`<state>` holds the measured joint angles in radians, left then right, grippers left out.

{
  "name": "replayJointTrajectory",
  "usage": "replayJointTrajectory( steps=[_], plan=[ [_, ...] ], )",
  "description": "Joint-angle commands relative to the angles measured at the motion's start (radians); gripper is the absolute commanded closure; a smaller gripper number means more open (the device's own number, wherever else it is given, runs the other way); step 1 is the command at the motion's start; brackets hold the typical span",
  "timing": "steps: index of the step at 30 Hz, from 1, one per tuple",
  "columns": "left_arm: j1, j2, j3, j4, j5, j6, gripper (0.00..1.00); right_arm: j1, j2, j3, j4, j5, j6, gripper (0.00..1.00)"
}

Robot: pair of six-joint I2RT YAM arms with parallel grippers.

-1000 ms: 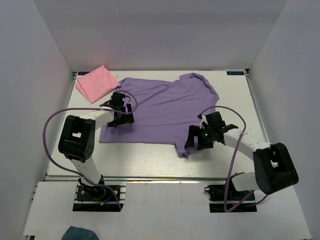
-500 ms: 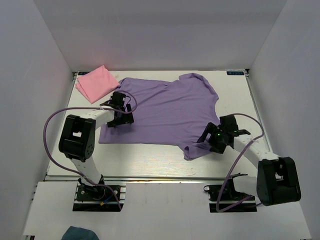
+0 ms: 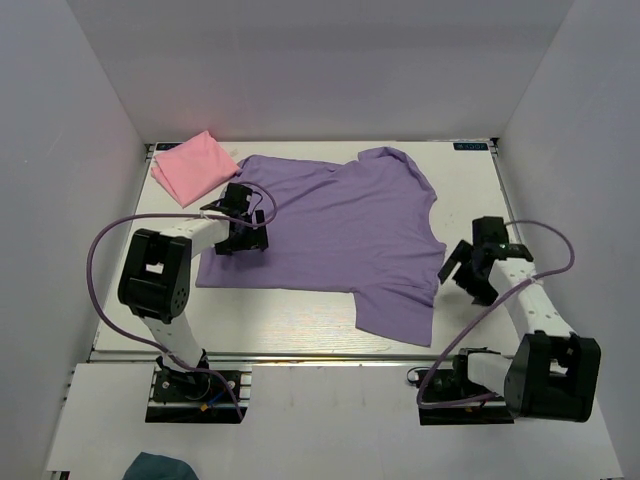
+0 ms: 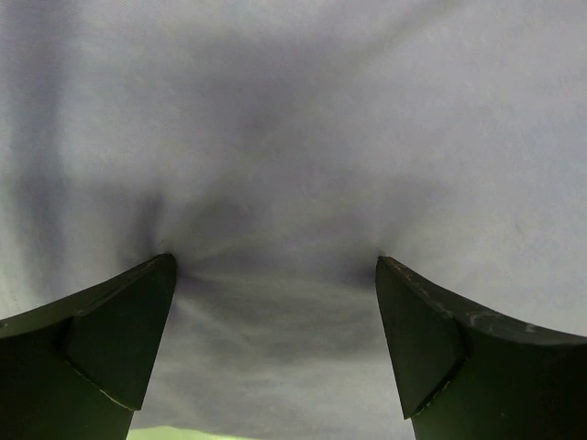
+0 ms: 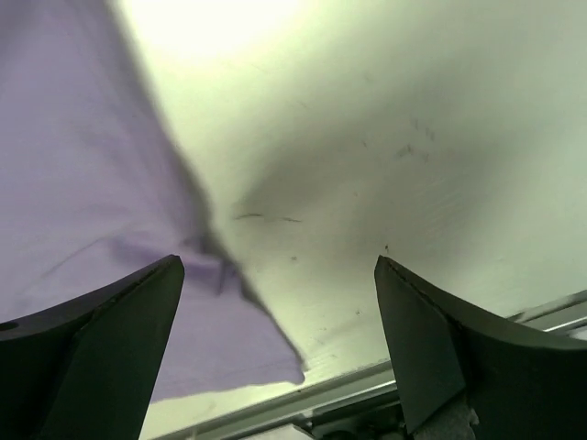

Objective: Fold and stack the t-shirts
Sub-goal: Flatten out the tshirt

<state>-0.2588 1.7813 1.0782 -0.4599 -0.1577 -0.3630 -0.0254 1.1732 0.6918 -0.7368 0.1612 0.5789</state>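
Lavender t-shirt: spread flat across the middle of the table. Pink t-shirt: laid folded at the far left corner. Left gripper: fingers parted, pressed onto the lavender cloth. Right gripper: parted, nothing held, stationed by the right edge.

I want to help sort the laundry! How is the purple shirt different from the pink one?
The purple shirt lies spread out flat; the pink shirt is folded small. The purple shirt covers much of the table; the pink shirt sits in its far left corner. The left gripper presses on the purple shirt; nothing touches the pink shirt. Both lie on the white table.
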Motion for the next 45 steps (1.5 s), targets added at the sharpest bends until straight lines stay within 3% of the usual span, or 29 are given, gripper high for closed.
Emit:
replayJointTrajectory(
  steps=[1,6,8,11,15,18,22,29,33,42,45],
  plan=[
    [-0.007,-0.086,-0.004,-0.045,0.114,0.047,0.0,0.007,-0.076,0.19,-0.09,0.025,-0.187,0.1],
    [-0.007,-0.223,-0.004,-0.006,0.239,0.068,0.0,0.009,-0.169,0.193,0.144,-0.293,-0.257,0.1],
    [-0.007,-0.255,-0.004,-0.006,0.179,0.068,0.0,0.019,-0.121,0.219,0.171,-0.334,-0.27,0.1],
    [0.018,-0.244,0.124,-0.078,0.055,0.015,0.0,0.024,-0.032,0.258,0.215,-0.356,-0.286,0.1],
    [0.059,-0.108,0.3,-0.134,-0.051,-0.034,0.0,0.065,0.025,0.272,0.333,-0.414,-0.286,0.1],
    [0.14,0.084,0.501,-0.209,-0.098,-0.066,0.0,0.073,0.066,0.31,0.373,-0.417,-0.301,0.1],
    [0.248,0.272,0.707,-0.267,-0.117,-0.1,0.0,0.074,0.132,0.425,0.295,-0.33,-0.337,0.1],
    [0.358,0.47,0.889,-0.136,0.015,-0.053,0.0,0.073,0.21,0.422,0.35,-0.35,-0.35,0.1],
    [0.392,0.615,1.061,-0.233,0.075,-0.051,0.0,0.073,0.258,0.471,0.295,-0.31,-0.369,0.1],
    [0.49,0.668,1.045,-0.206,0.129,-0.099,0.0,0.068,0.264,0.471,0.289,-0.276,-0.389,0.1],
    [0.527,0.693,1.091,-0.175,0.177,-0.025,0.0,0.068,0.258,0.466,0.284,-0.267,-0.392,0.1]
  ],
)
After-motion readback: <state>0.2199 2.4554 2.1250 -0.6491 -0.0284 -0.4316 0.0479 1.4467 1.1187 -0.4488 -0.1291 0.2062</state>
